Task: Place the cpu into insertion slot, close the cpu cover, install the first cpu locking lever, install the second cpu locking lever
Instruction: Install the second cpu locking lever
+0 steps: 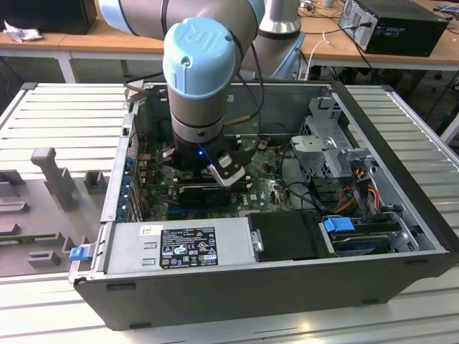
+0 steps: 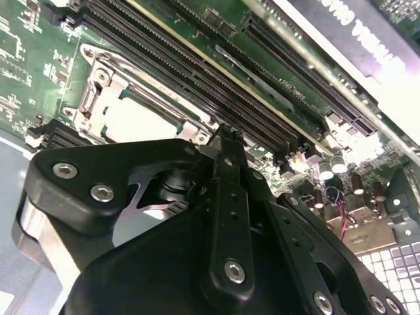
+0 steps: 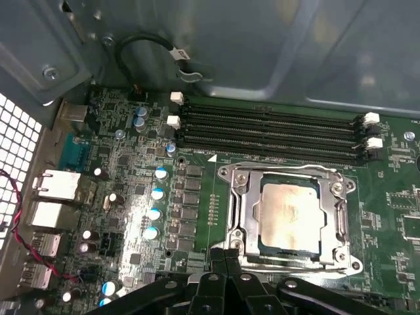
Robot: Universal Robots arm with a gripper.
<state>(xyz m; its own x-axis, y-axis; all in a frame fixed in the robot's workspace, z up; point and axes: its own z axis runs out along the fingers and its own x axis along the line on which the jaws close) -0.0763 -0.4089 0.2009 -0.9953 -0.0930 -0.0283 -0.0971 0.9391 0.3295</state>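
My claw (image 3: 224, 257) hangs low inside an open computer case (image 1: 237, 287), its black fingertips (image 3: 216, 254) pressed together and holding nothing. In both wrist views the tips sit just at the near edge of the slot (image 3: 289, 216), close above the green motherboard (image 3: 131, 197); whether they touch the metal I cannot tell.

Just past the tips lies the cpu (image 3: 289, 211), its pale silvery top showing, seated flat in the slot. The cover (image 3: 239, 220), a thin silvery frame, is down around it, with the chip showing through its window. In the second wrist view the same chip (image 2: 141, 121) and frame (image 2: 98, 82) appear beyond my claw's black linkage.

Beyond the slot, toward 12 o'clock from my tips, run four long black memory slots (image 3: 269, 131) with white clips at their ends. Farther still is the case's grey wall.

In the exterior view my arm (image 1: 204, 72) reaches down into the case, which lies on a ribbed grey worktop (image 1: 57, 115).
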